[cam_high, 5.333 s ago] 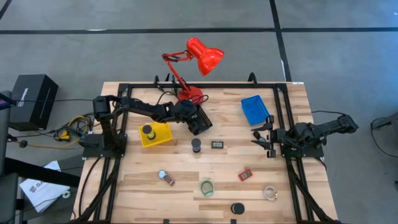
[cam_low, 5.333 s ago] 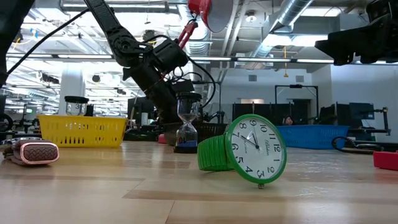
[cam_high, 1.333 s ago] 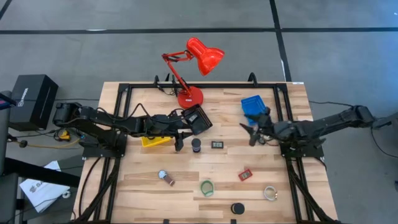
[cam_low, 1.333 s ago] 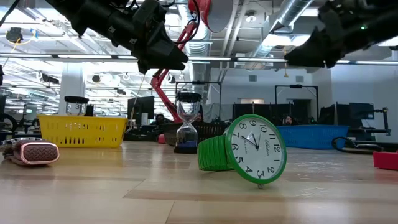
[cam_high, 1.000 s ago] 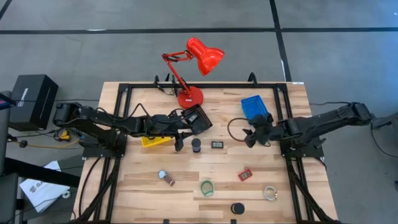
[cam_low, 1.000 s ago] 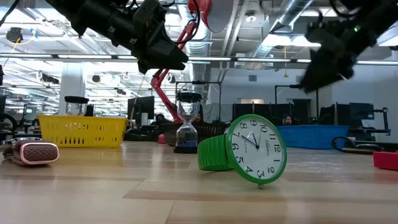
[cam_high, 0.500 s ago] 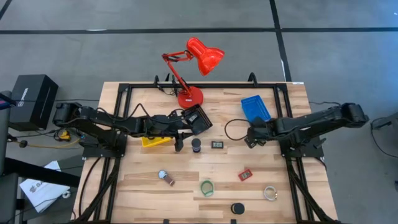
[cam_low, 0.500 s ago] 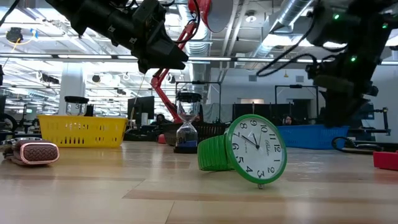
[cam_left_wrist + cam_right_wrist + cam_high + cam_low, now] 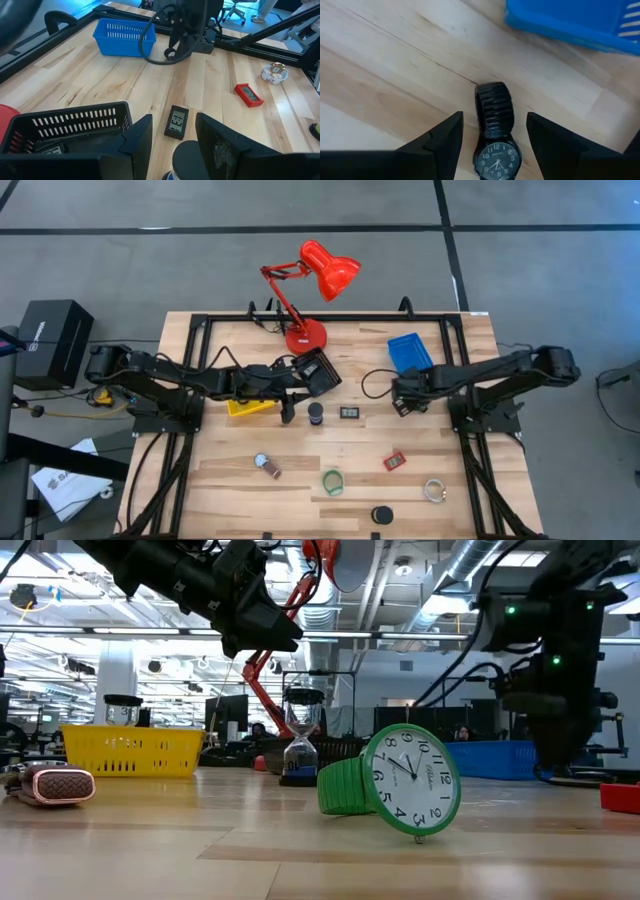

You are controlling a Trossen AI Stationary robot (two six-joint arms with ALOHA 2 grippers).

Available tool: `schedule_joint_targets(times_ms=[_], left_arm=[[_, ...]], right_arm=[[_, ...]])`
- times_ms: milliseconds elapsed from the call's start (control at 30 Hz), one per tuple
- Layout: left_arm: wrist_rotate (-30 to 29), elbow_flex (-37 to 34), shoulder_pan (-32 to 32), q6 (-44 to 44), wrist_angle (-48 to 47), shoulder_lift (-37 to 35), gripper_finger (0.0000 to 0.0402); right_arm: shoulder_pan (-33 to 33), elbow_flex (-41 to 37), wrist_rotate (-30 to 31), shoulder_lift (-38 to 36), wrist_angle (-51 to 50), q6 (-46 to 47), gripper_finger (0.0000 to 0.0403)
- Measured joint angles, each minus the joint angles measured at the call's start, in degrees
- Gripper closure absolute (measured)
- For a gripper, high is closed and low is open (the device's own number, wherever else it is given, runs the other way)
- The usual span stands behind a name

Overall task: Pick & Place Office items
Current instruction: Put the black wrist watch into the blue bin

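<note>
While the left gripper [image 9: 172, 145] hung open, empty, over the hourglass [image 9: 315, 415], the right gripper [image 9: 494, 142] gaped, also empty, straddling a black watch [image 9: 492, 132] flat on the table [image 9: 380, 75] beside the blue tray [image 9: 570, 20].

Pale wood table [image 9: 230, 480], bright colours scattered across it!
Green-banded round watch with white dial [image 9: 395, 785], glossy red desk lamp [image 9: 318, 272], yellow mesh tray [image 9: 132, 751], blue slotted plastic tray [image 9: 124, 36], black slotted tray [image 9: 70, 120]. Small red rectangular piece [image 9: 249, 95], black rectangular display piece [image 9: 177, 121], black watch with ribbed band and dark dial [image 9: 495, 132].
</note>
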Motion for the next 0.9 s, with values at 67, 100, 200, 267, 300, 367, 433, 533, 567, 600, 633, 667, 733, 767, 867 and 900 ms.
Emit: schedule_joint_targets(times_ms=[67,100,200,267,300,367,433,533,567,600,633,667,733,767,867,900], left_arm=[[0.0,0.0,0.0,0.0,0.0,0.0,0.0257],[0.0,0.0,0.0,0.0,0.0,0.0,0.0257],[0.0,0.0,0.0,0.0,0.0,0.0,0.0257],[0.0,0.0,0.0,0.0,0.0,0.0,0.0257],[0.0,0.0,0.0,0.0,0.0,0.0,0.0257],[0.0,0.0,0.0,0.0,0.0,0.0,0.0257],[0.0,0.0,0.0,0.0,0.0,0.0,0.0257],[-0.1,0.0,0.0,0.0,0.0,0.0,0.0257],[-0.1,0.0,0.0,0.0,0.0,0.0,0.0257],[-0.1,0.0,0.0,0.0,0.0,0.0,0.0257],[-0.1,0.0,0.0,0.0,0.0,0.0,0.0257],[-0.1,0.0,0.0,0.0,0.0,0.0,0.0257],[-0.1,0.0,0.0,0.0,0.0,0.0,0.0257],[-0.1,0.0,0.0,0.0,0.0,0.0,0.0257],[-0.2,0.0,0.0,0.0,0.0,0.0,0.0257],[-0.2,0.0,0.0,0.0,0.0,0.0,0.0257]], right_arm=[[-0.5,0.0,0.0,1.0,0.0,-0.9,0.0193],[-0.8,0.0,0.0,1.5,0.0,-1.9,0.0193],[-1.8,0.0,-0.2,2.8,0.3,-5.2,0.0194],[-2.4,0.0,-0.3,3.5,0.7,-6.3,0.0198],[-2.8,0.0,-0.6,3.8,1.2,-6.6,0.0202],[-3.5,0.0,-1.2,4.3,1.7,-6.7,0.0213],[-4.1,0.0,-1.3,4.1,2.1,-7.3,0.0227],[-4.8,0.0,-1.4,4.1,3.3,-9.2,0.0251],[-5.1,0.0,-1.4,4.1,3.7,-9.6,0.0259],[-5.4,0.0,-1.4,4.1,4.0,-10.0,0.0266],[-5.6,0.0,-1.3,4.1,4.4,-10.5,0.0273],[-5.8,0.0,-1.2,4.1,4.5,-10.8,0.028],[-6.3,0.0,-1.2,4.1,4.7,-11.1,0.0291],[-6.5,0.0,-1.2,4.1,4.7,-11.3,0.0297],[-7.2,0.0,-0.8,4.1,4.8,-12.0,0.031],[-7.5,0.0,-0.8,4.1,4.8,-12.2,0.0314]])
